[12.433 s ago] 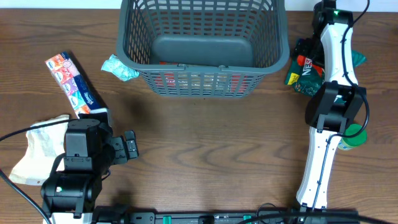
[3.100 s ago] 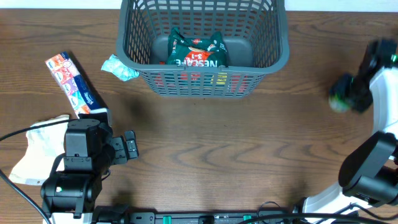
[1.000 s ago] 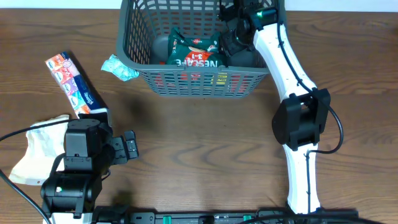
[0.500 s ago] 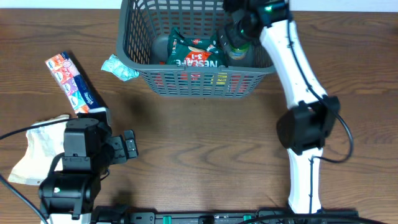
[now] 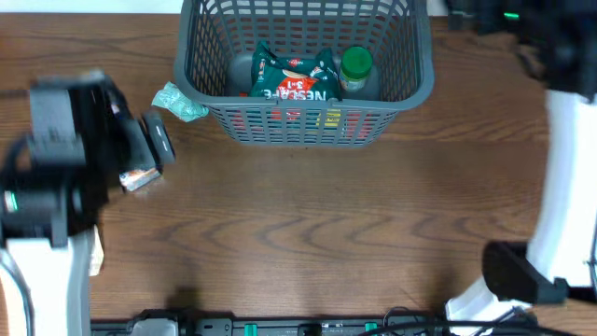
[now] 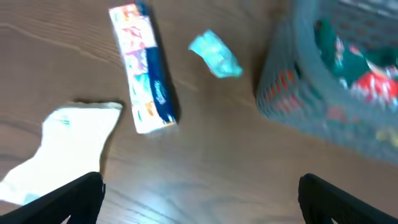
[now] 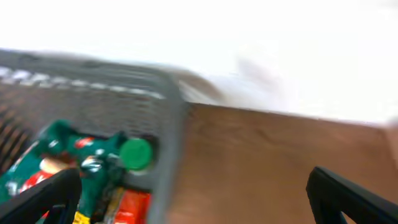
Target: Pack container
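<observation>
wooden table seen from overhead: dark grey basket (image 5: 308, 121) at far centre, holding green nescafe packet (image 5: 297, 79) and green-capped bottle (image 5: 355, 63). left wrist: left gripper (image 6: 200, 183) spread wide, empty, above colourful long packet (image 6: 146, 74), white cloth (image 6: 62, 143) and teal wrapper (image 6: 214, 55). right wrist: right gripper (image 7: 194, 174) spread wide, empty, by basket's right wall.

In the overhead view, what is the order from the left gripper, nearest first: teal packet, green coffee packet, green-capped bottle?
From the left gripper:
1. Teal packet, just outside the container, left.
2. Green coffee packet, inside, middle.
3. Green-capped bottle, inside, right.
</observation>
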